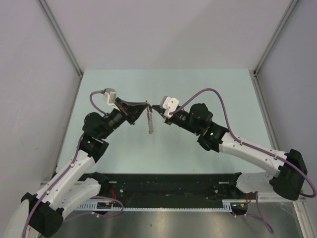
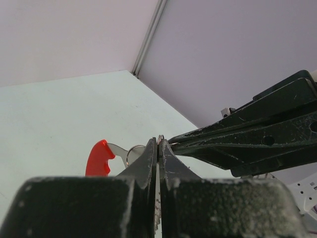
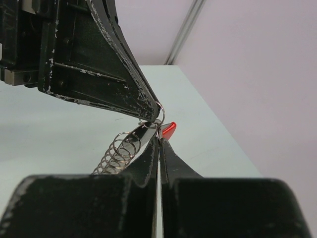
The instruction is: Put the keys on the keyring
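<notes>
The keyring [image 1: 151, 124] hangs in the air between my two grippers, above the middle of the table. Its silver row of small rings [image 3: 116, 153] droops downward. Its red plastic part [image 2: 98, 157] sticks out beside the fingertips, and also shows in the right wrist view [image 3: 169, 130]. My left gripper [image 1: 146, 105] is shut, pinching a thin ring at the keyring's top end [image 2: 159, 141]. My right gripper [image 1: 154, 107] is shut tip to tip against it [image 3: 159, 138], pinching the same end. No separate yellow, green, red or black key shows in any view.
The pale green table [image 1: 208, 84] is walled by white panels with aluminium posts [image 1: 62, 37] at the corners. A black rail [image 1: 168, 186] runs along the near edge between the arm bases. Purple cables loop off both wrists.
</notes>
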